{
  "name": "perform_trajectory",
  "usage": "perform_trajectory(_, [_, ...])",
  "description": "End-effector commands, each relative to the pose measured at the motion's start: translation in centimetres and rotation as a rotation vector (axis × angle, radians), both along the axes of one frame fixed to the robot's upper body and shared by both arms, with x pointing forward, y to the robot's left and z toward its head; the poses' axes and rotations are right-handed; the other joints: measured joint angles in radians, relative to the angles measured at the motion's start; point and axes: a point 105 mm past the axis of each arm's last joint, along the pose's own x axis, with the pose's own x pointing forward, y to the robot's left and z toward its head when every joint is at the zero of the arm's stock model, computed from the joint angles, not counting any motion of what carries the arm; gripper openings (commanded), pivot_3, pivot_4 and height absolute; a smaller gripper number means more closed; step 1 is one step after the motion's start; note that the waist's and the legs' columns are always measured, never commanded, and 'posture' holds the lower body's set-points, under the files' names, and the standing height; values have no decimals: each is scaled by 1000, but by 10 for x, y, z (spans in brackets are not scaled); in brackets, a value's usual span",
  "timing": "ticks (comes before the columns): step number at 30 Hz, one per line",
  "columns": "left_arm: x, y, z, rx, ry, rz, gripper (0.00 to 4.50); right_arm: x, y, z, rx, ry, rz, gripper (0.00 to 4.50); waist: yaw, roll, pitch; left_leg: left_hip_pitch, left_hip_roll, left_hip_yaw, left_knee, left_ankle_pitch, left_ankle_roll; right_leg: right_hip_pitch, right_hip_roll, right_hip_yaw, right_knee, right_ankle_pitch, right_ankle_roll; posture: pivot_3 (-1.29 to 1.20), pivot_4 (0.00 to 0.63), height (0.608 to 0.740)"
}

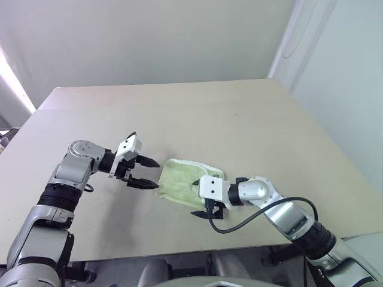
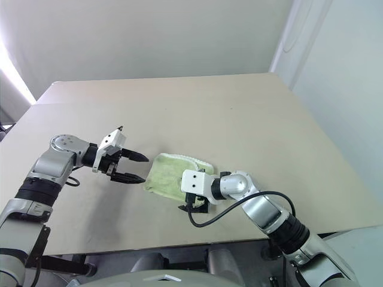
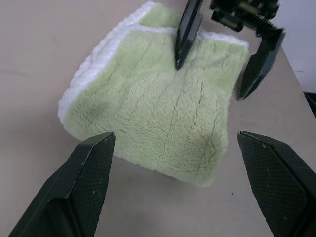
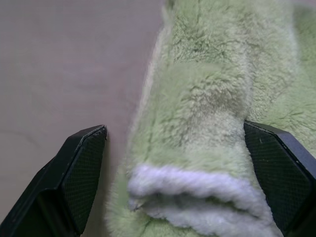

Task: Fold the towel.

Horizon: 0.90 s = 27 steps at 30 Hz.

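The towel [image 1: 182, 180] is seen folded into a small pad on the beige table [image 1: 239, 119], lower centre of the head view, white edging along its far side. The left gripper [image 1: 143, 172] is held just left of the towel, fingers spread wide, nothing grasped, clear of the cloth. The right gripper [image 1: 206, 212] is placed at the towel's lower right edge, jaws released and wide; in its wrist view a rolled fold of towel sits between the fingers [image 4: 79, 173], not clamped.
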Motion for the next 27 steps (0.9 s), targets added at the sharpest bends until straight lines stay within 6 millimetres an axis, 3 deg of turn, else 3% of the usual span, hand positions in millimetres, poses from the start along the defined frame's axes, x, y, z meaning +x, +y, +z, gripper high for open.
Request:
perform_trajectory(1, [2, -4, 20, -16, -57, -3, 4171, 13, -3, -2, -47, -77, -38, 4500, -1, 0, 0, 0, 0, 0, 0, 0, 0, 0, 0, 0, 0, 0, 0, 0, 0, 712])
perform_trajectory(11, [-1, -21, 37, -17, -56, -2, 4171, 33, -13, -10, -119, -111, -138, 4500, -22, -1, 0, 3, 0, -1, 1, 1, -1, 2, 0, 0, 3, 1, -1, 0, 0, 712])
perform_trajectory(15, [-4, -21, 42, -7, -46, -4, 4218, 37, -15, -8, -120, -112, -165, 3624, -24, 0, 0, 3, 0, -1, 1, 1, -1, 3, 0, 0, 3, 0, -1, 0, 0, 712])
perform_trajectory(25, [-4, -20, 62, -43, -109, 69, 4218, 42, -13, -5, -100, -139, -196, 255, -23, -1, 0, 2, 0, -1, 1, 1, -1, 2, 0, 0, 1, 0, 0, 0, 0, 712])
perform_trajectory(27, [-4, -18, 62, -44, -109, 90, 4218, 44, -12, -2, -87, -143, -205, 7, -24, 0, 0, 2, 0, -1, 1, 1, -1, 2, 0, 0, 1, 0, 0, 0, 0, 712])
